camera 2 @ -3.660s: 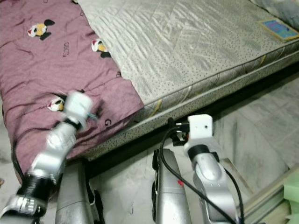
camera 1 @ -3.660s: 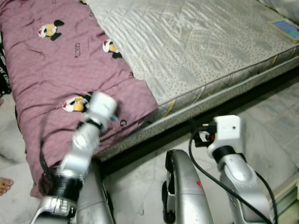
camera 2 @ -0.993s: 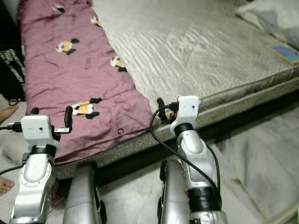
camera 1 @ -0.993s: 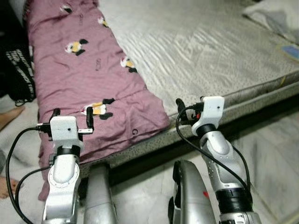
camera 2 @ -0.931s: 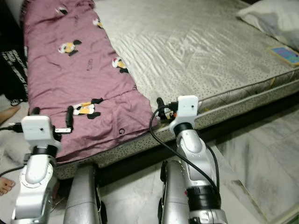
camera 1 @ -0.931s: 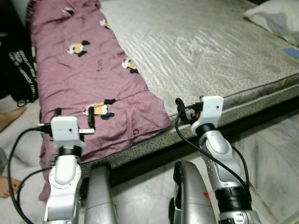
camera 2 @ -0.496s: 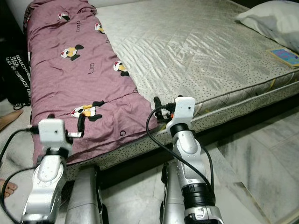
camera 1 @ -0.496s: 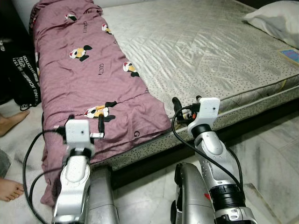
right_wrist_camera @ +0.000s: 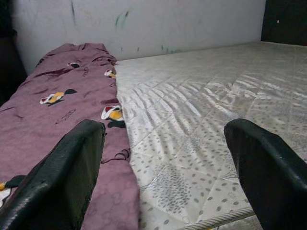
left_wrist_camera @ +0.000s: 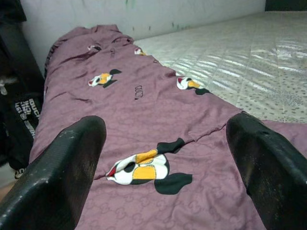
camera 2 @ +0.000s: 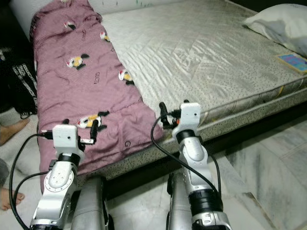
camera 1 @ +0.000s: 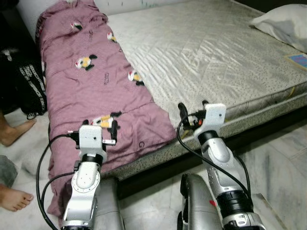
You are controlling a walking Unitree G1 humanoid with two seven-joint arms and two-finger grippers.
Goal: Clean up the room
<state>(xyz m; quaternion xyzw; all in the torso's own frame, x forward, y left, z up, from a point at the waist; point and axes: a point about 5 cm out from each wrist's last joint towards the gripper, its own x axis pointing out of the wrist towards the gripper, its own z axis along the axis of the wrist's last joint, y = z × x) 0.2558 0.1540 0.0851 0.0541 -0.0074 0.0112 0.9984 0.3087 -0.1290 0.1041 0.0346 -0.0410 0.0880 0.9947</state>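
A mauve blanket (camera 1: 91,81) printed with cartoon mice lies lengthwise along the left side of a bare quilted mattress (camera 1: 216,52). My left gripper (camera 1: 100,123) is open just above the blanket's near end, over a mouse print (left_wrist_camera: 141,172), with nothing between its fingers (left_wrist_camera: 62,167). My right gripper (camera 1: 193,106) is open and empty too. It hovers at the mattress's front edge, beside the blanket's near right corner (right_wrist_camera: 120,191).
A white pillow (camera 1: 283,21) and a small blue book (camera 1: 298,60) lie at the mattress's far right. A black bag (camera 1: 24,81) and a person's bare feet (camera 1: 14,132) are on the floor to the left. Marble floor (camera 1: 283,153) runs along the bed's front.
The head view has tilted up along the bed. Both arms, lower and swinging earlier, now hold level at the bed's edge; the left gripper has edged forward over the blanket.
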